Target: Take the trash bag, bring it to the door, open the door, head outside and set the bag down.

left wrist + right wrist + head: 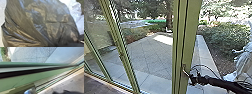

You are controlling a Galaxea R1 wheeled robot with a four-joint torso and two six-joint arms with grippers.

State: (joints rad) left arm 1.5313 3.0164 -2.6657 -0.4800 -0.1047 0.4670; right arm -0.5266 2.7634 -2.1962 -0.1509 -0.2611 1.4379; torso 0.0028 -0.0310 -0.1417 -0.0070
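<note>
A skewed move could slip your right gripper [192,78] off the handle [185,71] or snag the bag [50,25]; neither gripper's jaws can you tell

Green door frame [191,32], grey paving [151,52] with a darker grid, dark trash bag [53,30] with brown and bluish streaks

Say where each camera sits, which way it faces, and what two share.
Head: high up, facing forward and down at green door frame and paving; right arm shows.
Left wrist: on that arm, facing the trash bag; own body unclear.
Right wrist: on that arm, facing door frame and floor; own body unclear.
Head and right wrist share door frame, paving.
</note>
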